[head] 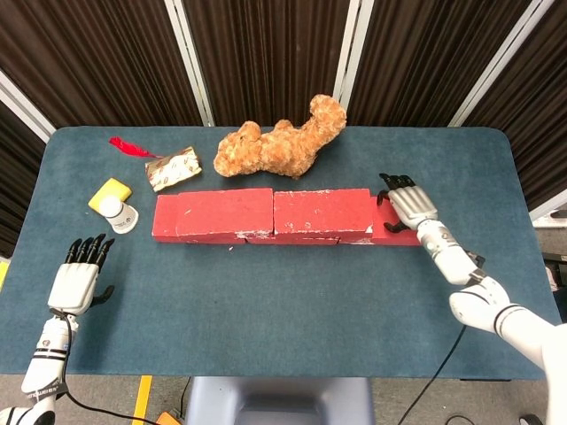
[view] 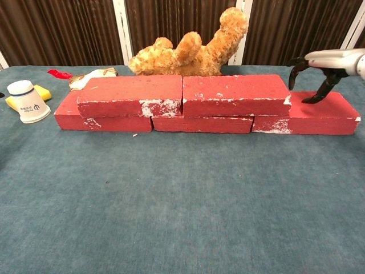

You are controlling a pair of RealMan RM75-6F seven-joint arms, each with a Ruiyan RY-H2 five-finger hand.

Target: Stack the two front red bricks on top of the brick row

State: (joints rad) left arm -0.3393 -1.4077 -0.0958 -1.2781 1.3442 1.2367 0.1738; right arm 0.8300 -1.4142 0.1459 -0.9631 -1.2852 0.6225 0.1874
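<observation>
While your left robot hand [head: 76, 282] hovers open over the worktop [head: 283, 292] near the paper cup [head: 118, 213], both upper red bricks [head: 223, 211] [head: 321, 211] already lie atop the brick row [view: 205, 123]. Your right robot hand [head: 407, 202] hovers, fingers apart, over the row's right end, perhaps touching it.

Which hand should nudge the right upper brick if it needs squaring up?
The right hand, probably. It hovers over the exposed end of the bottom row, right beside the right upper brick. The left hand hovers open near the table's front-left edge, far from the stack.
</observation>
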